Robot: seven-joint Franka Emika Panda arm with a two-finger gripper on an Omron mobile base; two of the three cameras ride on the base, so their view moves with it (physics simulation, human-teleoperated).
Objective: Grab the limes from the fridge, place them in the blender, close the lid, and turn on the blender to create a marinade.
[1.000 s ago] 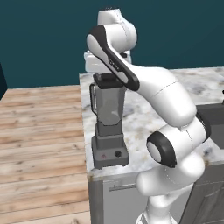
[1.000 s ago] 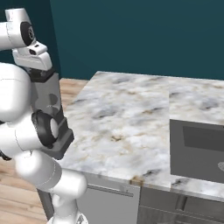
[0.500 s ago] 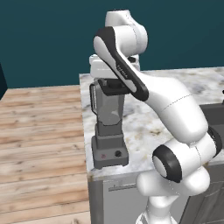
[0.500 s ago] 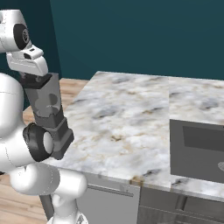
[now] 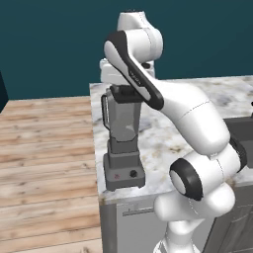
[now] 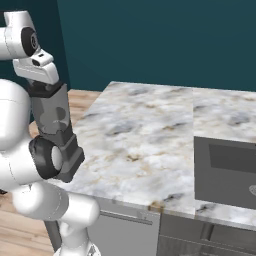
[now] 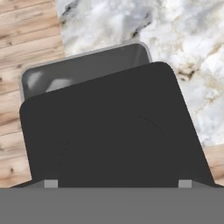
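End effector (image 5: 123,90) sits right over the grey translucent tapered blender jar (image 5: 123,118), clamped wide around the flat square black lid (image 7: 113,140). Lid's a bit offset from the jar rim.

Blender (image 5: 122,143) stood at counter's (image 5: 163,138) left front corner, floor (image 5: 44,148) to its left. Lid (image 7: 113,131) sat just above jar rim, under the hand. Sink (image 6: 225,172) well to the right.
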